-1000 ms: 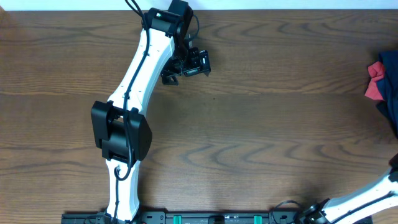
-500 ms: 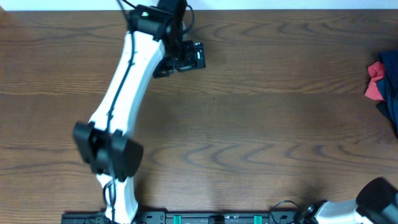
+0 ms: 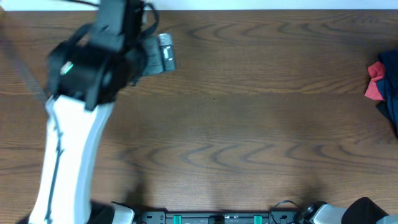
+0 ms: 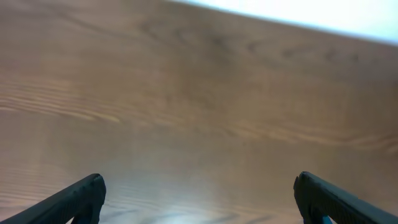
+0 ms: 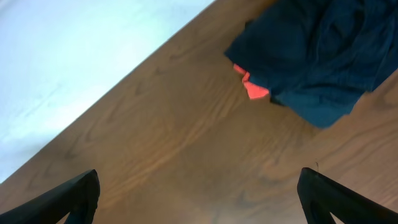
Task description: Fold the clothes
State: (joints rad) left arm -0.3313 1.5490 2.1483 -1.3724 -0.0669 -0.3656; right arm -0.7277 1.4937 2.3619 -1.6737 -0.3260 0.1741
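The clothes [image 3: 389,87] are a crumpled dark navy heap at the table's right edge, with a red piece [image 3: 374,84] showing on the left side. In the right wrist view the clothes [image 5: 317,56] lie ahead at the upper right, well beyond my right gripper [image 5: 199,196], which is open over bare wood with nothing between its fingers. My left gripper [image 3: 161,55] hangs blurred near the far left of the table, far from the clothes. In its own view the left gripper [image 4: 199,199] is open wide over bare wood.
The wooden table [image 3: 249,124] ends at a white strip [image 3: 280,4] along the far edge. The left arm [image 3: 81,93] stands tall over the left part. Only a bit of the right arm [image 3: 367,211] shows at the bottom right corner.
The left arm has swung left and risen toward the camera, carrying its gripper leftward. The right arm has drawn back into the bottom right corner. The clothes lie as before.
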